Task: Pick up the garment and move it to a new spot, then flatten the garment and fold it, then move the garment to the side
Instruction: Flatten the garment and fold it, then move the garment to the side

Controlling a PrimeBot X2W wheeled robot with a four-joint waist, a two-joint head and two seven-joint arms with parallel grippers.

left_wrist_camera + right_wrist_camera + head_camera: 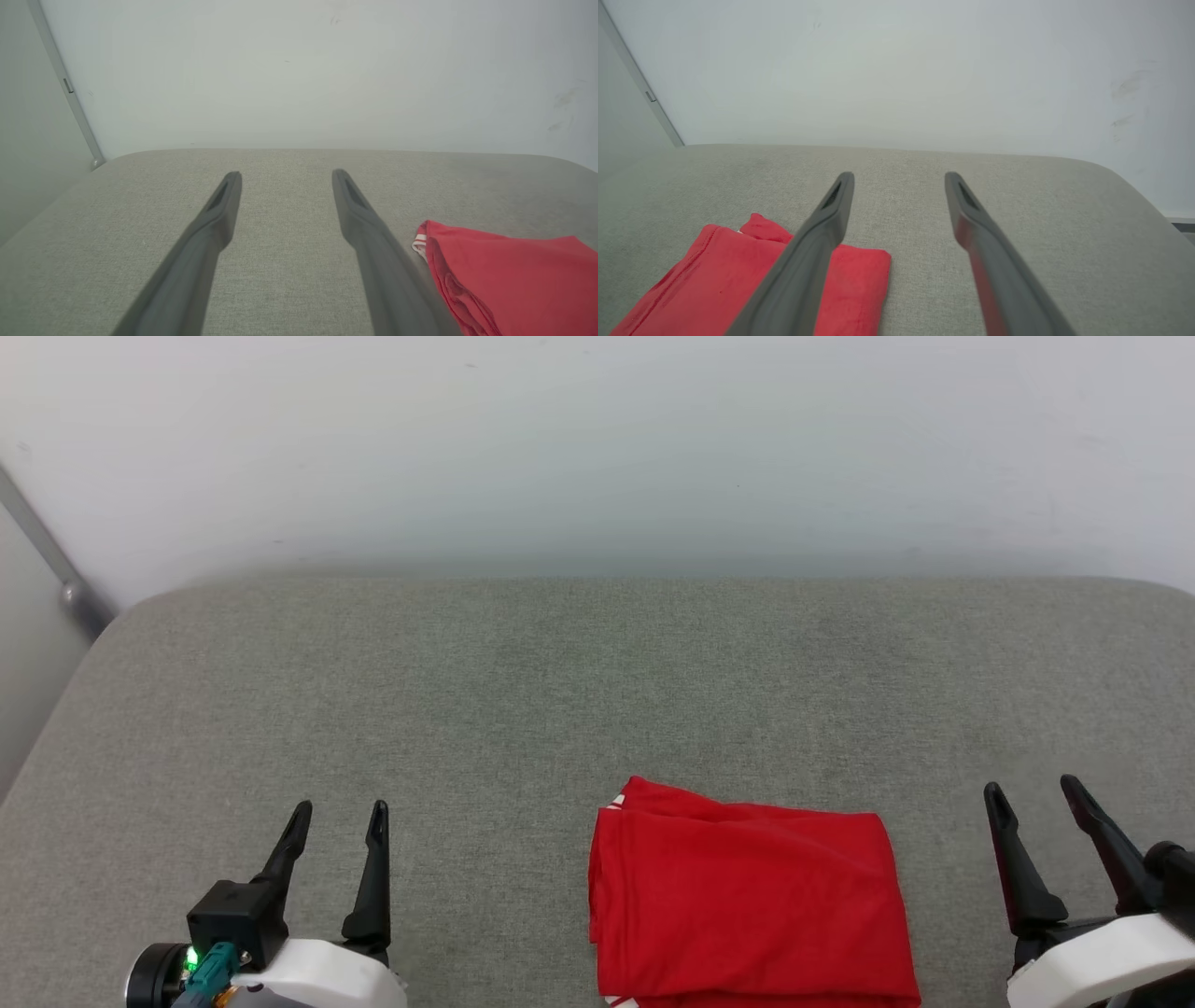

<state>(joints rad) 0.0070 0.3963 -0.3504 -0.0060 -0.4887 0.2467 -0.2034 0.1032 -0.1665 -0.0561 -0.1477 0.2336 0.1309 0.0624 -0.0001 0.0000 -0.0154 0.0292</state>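
Two grippers stand wide apart and empty in the head view: the left gripper (341, 807) at the lower left and the right gripper (1031, 786) at the lower right, neither touching the garment (747, 905). The garment lies between them, nearer to the right one, at the near edge of the grey padded surface (467, 691). It is folded into a compact red rectangle, plain side up, with a little white trim showing at its left corners. I judge that the folding is done and only the move to the side is left. For this it is better to pinch through all layers at a folded edge and to carry it low, so that the stack does not open.

In the left wrist view the fingers are spread over bare surface. The garment (514, 275) lies at the lower right of that view, showing its layered edge and striped trim.

In the right wrist view the jaws are also wide. The garment (700, 280) lies at the lower left, partly behind one finger and slightly wrinkled.
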